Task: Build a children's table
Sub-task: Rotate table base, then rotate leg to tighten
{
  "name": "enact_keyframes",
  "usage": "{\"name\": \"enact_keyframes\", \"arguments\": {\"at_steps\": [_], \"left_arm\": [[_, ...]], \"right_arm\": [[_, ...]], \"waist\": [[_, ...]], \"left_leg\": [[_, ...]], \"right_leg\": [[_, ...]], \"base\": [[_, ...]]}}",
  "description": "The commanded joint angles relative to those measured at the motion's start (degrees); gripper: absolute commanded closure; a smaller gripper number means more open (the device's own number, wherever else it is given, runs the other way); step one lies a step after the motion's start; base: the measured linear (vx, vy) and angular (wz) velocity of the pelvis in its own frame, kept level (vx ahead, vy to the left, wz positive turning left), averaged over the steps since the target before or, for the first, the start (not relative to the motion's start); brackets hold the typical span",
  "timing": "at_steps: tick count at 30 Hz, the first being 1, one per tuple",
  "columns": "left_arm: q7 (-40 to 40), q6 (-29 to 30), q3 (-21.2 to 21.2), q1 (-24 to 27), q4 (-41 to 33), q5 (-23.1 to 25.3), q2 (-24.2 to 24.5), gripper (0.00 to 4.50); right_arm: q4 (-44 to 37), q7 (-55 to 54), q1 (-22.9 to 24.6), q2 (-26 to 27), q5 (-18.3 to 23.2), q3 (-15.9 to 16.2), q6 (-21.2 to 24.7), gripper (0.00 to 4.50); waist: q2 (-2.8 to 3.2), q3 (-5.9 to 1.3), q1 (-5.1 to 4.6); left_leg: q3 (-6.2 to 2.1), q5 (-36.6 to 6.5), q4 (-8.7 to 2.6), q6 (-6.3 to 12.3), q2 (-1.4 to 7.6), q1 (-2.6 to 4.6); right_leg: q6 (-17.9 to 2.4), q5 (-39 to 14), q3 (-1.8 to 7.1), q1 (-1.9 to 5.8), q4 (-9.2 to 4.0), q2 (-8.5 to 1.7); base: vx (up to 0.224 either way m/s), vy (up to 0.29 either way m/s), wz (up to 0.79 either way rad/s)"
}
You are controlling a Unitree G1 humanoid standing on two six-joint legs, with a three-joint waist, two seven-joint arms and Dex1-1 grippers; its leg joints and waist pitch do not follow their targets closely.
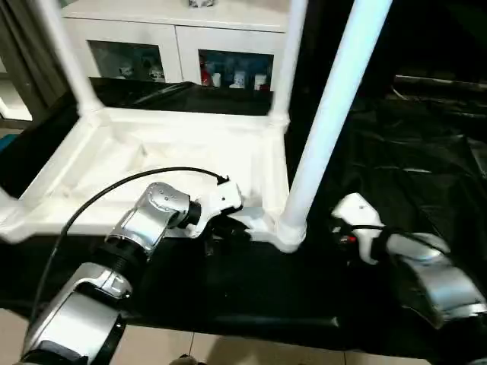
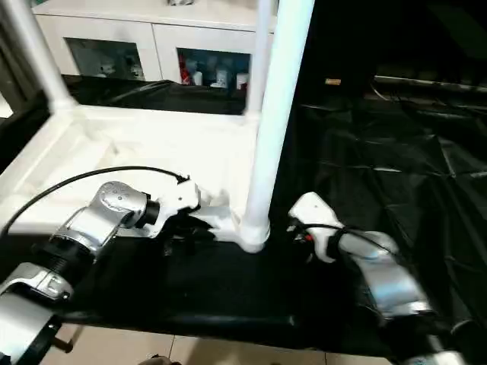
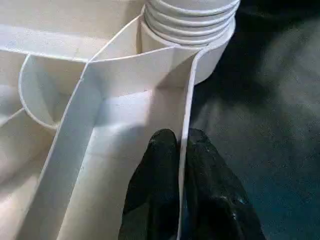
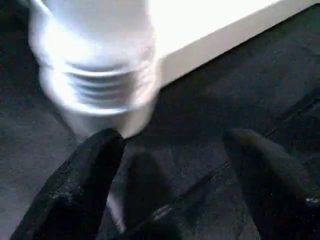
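Observation:
The white tabletop lies upside down on black sheeting, ribbed underside up. Three white legs stand in its corner sockets: the far-left leg, the far-right leg and the near-right leg. My left gripper is at the tabletop's near rim, just left of the near-right socket. Its black fingers are shut on the thin rim wall, one on each side. My right gripper hovers low beside the base of the near-right leg, open, with nothing between its fingers.
A white glass-door cabinet stands behind the work surface. Crinkled black sheeting covers the surface to the right. A black cable arcs over my left forearm. The surface's front edge and pale floor lie just below my arms.

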Motion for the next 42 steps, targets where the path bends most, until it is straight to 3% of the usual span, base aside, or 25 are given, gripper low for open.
{"name": "enact_keyframes", "arguments": {"at_steps": [1, 3, 6, 7, 10, 14, 18, 20, 21, 23, 35, 36, 42], "left_arm": [[5.04, 4.64, 2.27, 3.18, -0.43, -1.52, -0.83, 4.47], [6.80, 5.36, 2.21, 3.80, -0.90, -0.93, -1.43, 4.50], [8.61, 5.96, 2.38, 4.57, -1.49, -0.35, -2.69, 4.50], [8.89, 6.13, 2.48, 5.26, -2.63, -0.54, -3.53, 4.50], [9.26, 6.10, 2.25, 5.99, -4.20, -0.54, -4.03, 4.50], [10.44, 5.56, 2.36, 7.09, -6.43, -0.84, -4.45, 4.50], [9.75, 3.95, 1.95, 8.15, -8.43, -0.77, -4.00, 4.50], [9.08, 2.93, 1.27, 8.62, -9.53, -0.43, -3.57, 4.50], [8.87, 3.03, 0.98, 8.73, -9.97, -0.27, -3.37, 4.50], [8.19, 2.65, 0.32, 8.91, -10.80, 0.24, -2.81, 4.50], [2.94, 0.33, -1.77, 9.85, -13.26, 0.42, -0.29, 4.50], [3.02, 0.26, -1.52, 9.64, -12.90, 0.38, -0.21, 4.50], [3.02, -0.01, -1.04, 9.25, -12.22, 0.54, -0.01, 4.50]], "right_arm": [[-1.34, 2.70, 0.87, -1.39, 2.89, -2.25, 0.32, 0.35], [-1.00, 2.89, 0.90, -1.64, 2.90, -2.42, -0.02, 0.15], [-0.60, 3.08, 0.82, -1.62, 3.10, -2.63, -0.46, 0.04], [-0.54, 2.90, 0.60, -0.94, 3.52, -2.84, -0.95, 0.04], [-0.05, 0.75, -0.34, 0.96, 3.37, -3.17, -2.48, 0.04], [1.67, -2.86, -2.53, 4.52, 3.46, -3.75, -4.09, 0.04], [3.33, -2.88, -4.32, 6.63, 3.18, -2.38, -4.11, 0.04], [4.33, -1.39, -5.25, 7.77, 3.24, -1.10, -3.63, 0.04], [4.88, -1.17, -5.69, 8.23, 3.00, -0.61, -3.49, 0.04], [7.14, -1.86, -7.07, 9.10, 2.10, -0.09, -4.18, 0.04], [11.74, -0.53, -10.20, 10.21, 0.99, 1.03, -7.67, 0.04], [12.01, -0.07, -10.31, 10.09, 0.94, 1.20, -7.91, 0.20], [12.28, 1.25, -10.23, 9.78, 1.10, 1.39, -8.44, 0.67]], "waist": [[-0.78, -3.48, 0.22], [-0.76, -3.40, -0.03], [-0.87, -3.01, -0.51], [-0.96, -2.88, -0.63], [-0.87, -2.92, -0.66], [-0.70, -3.16, -0.93], [-0.39, -3.54, -0.70], [-0.82, -3.55, -0.52], [-0.70, -3.60, -0.37], [-0.87, -3.56, -0.33], [-0.57, -3.32, -0.18], [-0.82, -3.30, -0.17], [-0.80, -3.25, -0.01]], "left_leg": [[-0.95, -11.92, -3.97, 3.59, 2.54, 0.63], [-0.92, -11.87, -3.97, 3.93, 2.49, 0.62], [-0.93, -14.67, -4.16, 3.50, 2.34, 0.78], [-1.03, -16.52, -4.31, 2.87, 2.40, 0.97], [-1.15, -17.18, -4.41, 2.42, 2.37, 0.95], [-1.21, -16.30, -4.57, 2.17, 2.32, 0.78], [-1.03, -13.26, -4.37, 3.13, 2.40, 0.80], [-0.89, -12.29, -4.27, 3.87, 2.31, 0.63], [-0.86, -11.52, -4.24, 4.09, 2.32, 0.62], [-0.82, -11.01, -4.27, 4.23, 2.35, 0.58], [-0.85, -13.71, -4.67, 2.58, 2.56, 0.93], [-0.80, -13.71, -4.72, 2.50, 2.57, 0.94], [-0.84, -13.36, -4.74, 2.47, 2.55, 0.83]], "right_leg": [[-15.51, -5.80, 1.42, 3.18, -3.87, -3.51], [-15.48, -6.91, 1.36, 3.07, -4.11, -3.47], [-13.61, -15.29, 1.27, 2.70, -4.92, -3.38], [-12.16, -20.08, 1.31, 2.44, -5.35, -3.38], [-10.74, -22.97, 1.37, 2.17, -5.61, -3.46], [-10.47, -21.17, 1.33, 2.07, -5.39, -3.26], [-11.96, -13.86, 1.41, 2.19, -4.74, -3.14], [-12.51, -12.07, 1.39, 2.39, -4.63, -3.20], [-12.70, -11.44, 1.39, 2.43, -4.53, -3.29], [-12.77, -11.45, 1.36, 2.40, -4.49, -3.31], [-12.09, -14.51, 1.51, 1.99, -4.70, -3.35], [-12.09, -14.02, 1.52, 2.01, -4.64, -3.26], [-11.87, -14.14, 1.56, 2.09, -4.62, -3.38]], "base": [[0.000, 0.000, 0.00], [0.000, 0.000, 0.00], [0.000, 0.000, 0.00], [0.000, 0.000, 0.00], [0.000, 0.000, 0.00], [0.000, 0.000, 0.00], [0.000, 0.000, 0.00], [0.000, 0.000, 0.00], [0.000, 0.000, 0.00], [0.000, 0.000, 0.00], [0.000, 0.000, 0.00], [0.000, 0.000, 0.00], [0.000, 0.000, 0.00]]}}
